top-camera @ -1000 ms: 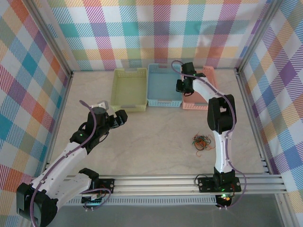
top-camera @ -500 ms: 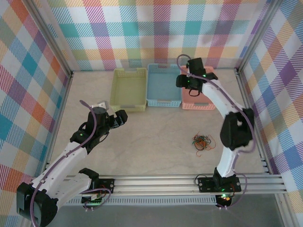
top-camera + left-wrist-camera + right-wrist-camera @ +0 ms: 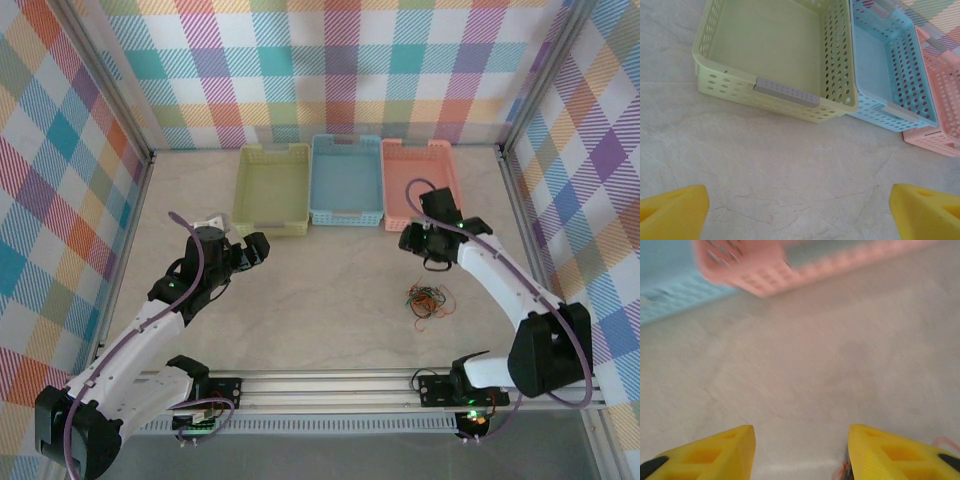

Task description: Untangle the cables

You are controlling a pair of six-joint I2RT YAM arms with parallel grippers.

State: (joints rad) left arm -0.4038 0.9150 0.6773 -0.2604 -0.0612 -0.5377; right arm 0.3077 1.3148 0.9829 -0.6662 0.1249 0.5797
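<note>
At right wrist view's bottom edge | cables (image 3: 945, 442) cut off, blurred

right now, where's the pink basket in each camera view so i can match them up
top external: the pink basket is at the back of the table, rightmost in the row of three.
left wrist: the pink basket is at the right edge, cut off by the frame.
right wrist: the pink basket runs along the top, blurred.
shared landmark: the blue basket, right beside it on its left in every view.
</note>
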